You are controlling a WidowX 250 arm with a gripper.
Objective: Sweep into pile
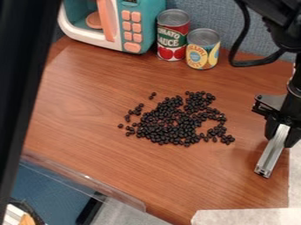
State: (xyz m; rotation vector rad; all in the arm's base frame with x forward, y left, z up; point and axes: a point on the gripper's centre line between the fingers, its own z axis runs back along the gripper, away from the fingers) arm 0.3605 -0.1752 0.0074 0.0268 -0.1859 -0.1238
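Here, jaws (281, 133) gripping silver bar (271, 153) (near the table edge (285, 189)), dark beans (167, 125) well inward.

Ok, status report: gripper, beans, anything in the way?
Gripper closed on metal bar, view's right. Beans loosely spread, strays at left. Tall can and short can stand behind, off the beans.

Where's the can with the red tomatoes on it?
The tomato can stands near the top of the camera view, between the toy microwave on its left and the shorter yellow can on its right.
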